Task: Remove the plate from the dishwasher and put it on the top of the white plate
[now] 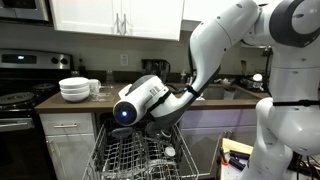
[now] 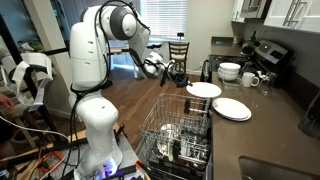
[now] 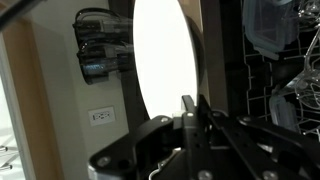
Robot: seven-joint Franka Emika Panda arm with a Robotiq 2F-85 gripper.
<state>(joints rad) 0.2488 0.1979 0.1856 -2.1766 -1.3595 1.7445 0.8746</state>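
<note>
White Panda arm (image 2: 100, 40) stretched from the upper left toward centre frame in an exterior view, gripper (image 2: 180, 77) at its tip. Pinched narrow on the rim of the plate (image 2: 204, 90): in the wrist view, fingers (image 3: 188, 112) close together at bottom centre, clamped on the lower edge of the bright white oval above them.

Plate out of the dishwasher rack (image 2: 160, 128), held roughly flat just above and to the right of the rack's upper edge, at the near corner of the dark countertop (image 2: 285, 125). Not touching the counter, clear of it. Flat on the countertop just right of it and lower in frame, the white plate (image 2: 232, 108), rims near but apart.

Further up the frame, a stack of white bowls (image 2: 229, 70), with a mug beside it to the right. Rack pulled out at lower centre, some items among the tines, too small to name. Behind the gripper at top centre, a wooden chair (image 2: 178, 50).

From the front, in an exterior view: arm arcing from upper right down to centre, blue-lit wrist ring (image 1: 125, 113) over the rack, bowls on the counter at centre left, stove (image 1: 20, 95) at far left.

In the wrist view, a wall outlet (image 3: 103, 117) at lower left and wire rack down the right side.
</note>
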